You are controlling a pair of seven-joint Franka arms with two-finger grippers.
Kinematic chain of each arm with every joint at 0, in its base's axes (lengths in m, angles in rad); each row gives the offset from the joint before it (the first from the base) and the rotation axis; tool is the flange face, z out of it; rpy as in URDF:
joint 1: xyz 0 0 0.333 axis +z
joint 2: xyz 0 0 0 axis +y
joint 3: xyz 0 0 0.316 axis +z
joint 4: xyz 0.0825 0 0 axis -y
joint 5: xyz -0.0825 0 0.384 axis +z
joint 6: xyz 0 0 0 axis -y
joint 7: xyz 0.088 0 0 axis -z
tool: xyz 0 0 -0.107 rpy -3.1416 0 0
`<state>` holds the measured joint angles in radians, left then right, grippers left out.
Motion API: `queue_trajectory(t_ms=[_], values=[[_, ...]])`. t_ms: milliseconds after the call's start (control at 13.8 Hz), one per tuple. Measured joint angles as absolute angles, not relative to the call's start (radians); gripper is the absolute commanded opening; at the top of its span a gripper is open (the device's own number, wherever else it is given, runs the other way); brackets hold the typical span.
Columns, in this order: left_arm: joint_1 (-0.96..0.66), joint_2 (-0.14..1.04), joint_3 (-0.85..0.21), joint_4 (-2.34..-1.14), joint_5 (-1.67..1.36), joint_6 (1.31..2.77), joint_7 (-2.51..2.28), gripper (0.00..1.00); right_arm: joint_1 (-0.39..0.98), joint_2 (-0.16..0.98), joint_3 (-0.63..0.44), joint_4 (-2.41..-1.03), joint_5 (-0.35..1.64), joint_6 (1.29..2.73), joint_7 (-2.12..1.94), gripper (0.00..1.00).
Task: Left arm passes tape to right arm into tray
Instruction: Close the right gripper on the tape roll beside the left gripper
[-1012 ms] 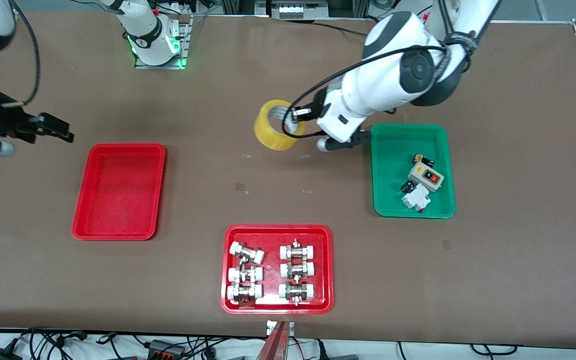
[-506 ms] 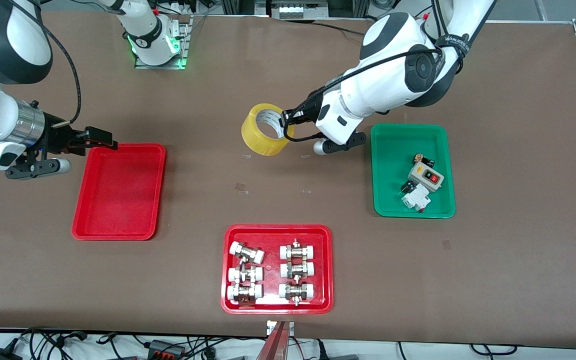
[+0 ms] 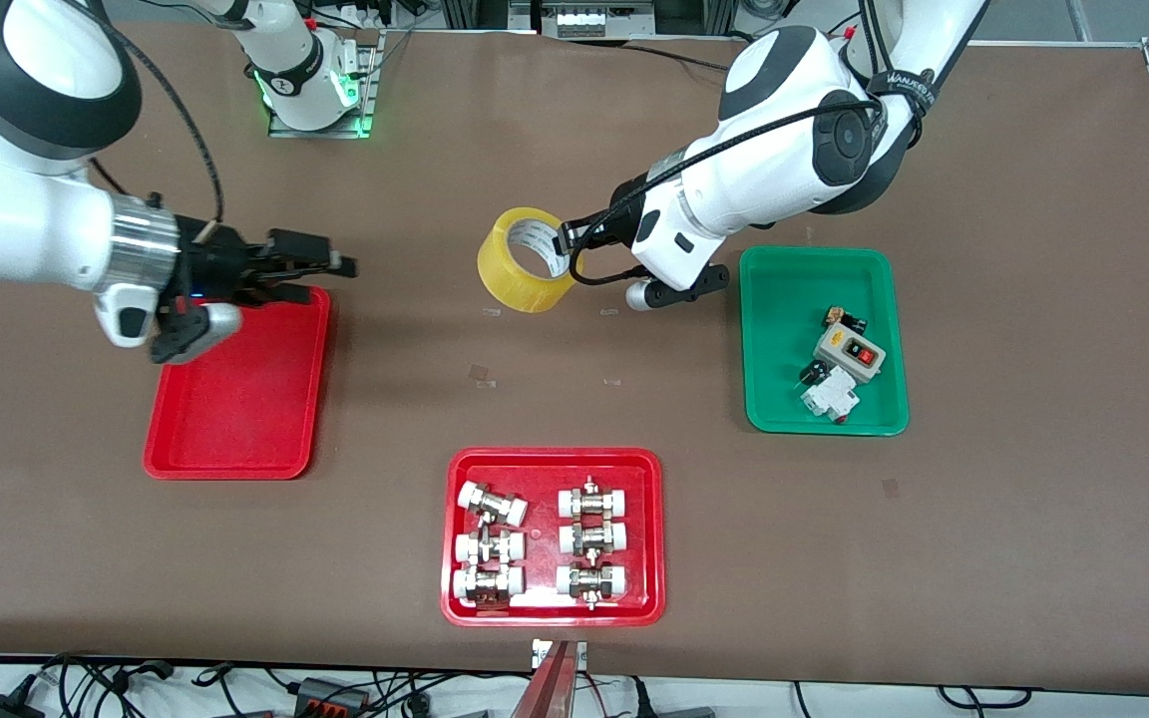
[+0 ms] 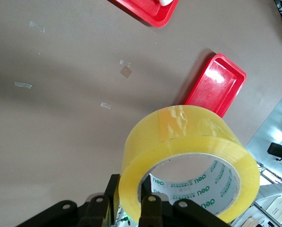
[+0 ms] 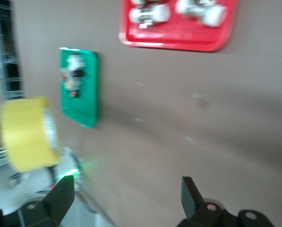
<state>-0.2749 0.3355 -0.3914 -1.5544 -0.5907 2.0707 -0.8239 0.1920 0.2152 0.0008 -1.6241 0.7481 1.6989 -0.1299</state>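
Brown table surface, three trays on it, cables along the edge nearest the front camera. Working from that edge outward: the red tray of pipe fittings [image 3: 553,537] sits closest to the camera, mid-table. Farther up, the green tray [image 3: 823,341] with small electrical parts lies toward the left arm's end, and the tray [image 3: 235,384], plain red with nothing in it, lies toward the right arm's end.

Above the table's middle, the left gripper [image 3: 567,242] is clenched on the tape [image 3: 527,259]; in the left wrist view its fingers [image 4: 150,208] pinch the wall of the roll, one inside the white core. The roll is held in the air, tilted, open face toward the front camera.

The right gripper [image 3: 325,265] hovers over the tray's rim nearest the table's middle, jaws released and wide, pointed at the roll but well apart from it.

Step in hand, as you should judge it: the handover approach. Hold the left arm steady. Bring the right gripper in level with the roll and take the wall on the part away from the left fingers, so the two grips do not collide. Close fully on the yellow wall before you release the left. The roll is light but smooth; a shallow pinch may slip.
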Motion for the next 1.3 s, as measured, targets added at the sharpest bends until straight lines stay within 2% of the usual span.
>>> queue_trajectory(t_ms=[434,795,1301], values=[[-0.273,0.335,-0.391,-1.554,-0.591,2.071,-0.824,0.07,0.295,0.268,0.001,-1.567,0.941,1.761,-0.129,1.00],[-0.273,0.335,-0.391,-1.554,-0.591,2.071,-0.824,0.07,0.356,0.318,0.002,-1.562,1.000,1.798,-0.130,1.00],[-0.272,0.335,-0.391,-1.554,-0.591,2.071,-0.824,0.08,0.370,0.346,0.002,-1.560,1.037,1.799,-0.131,1.00]])
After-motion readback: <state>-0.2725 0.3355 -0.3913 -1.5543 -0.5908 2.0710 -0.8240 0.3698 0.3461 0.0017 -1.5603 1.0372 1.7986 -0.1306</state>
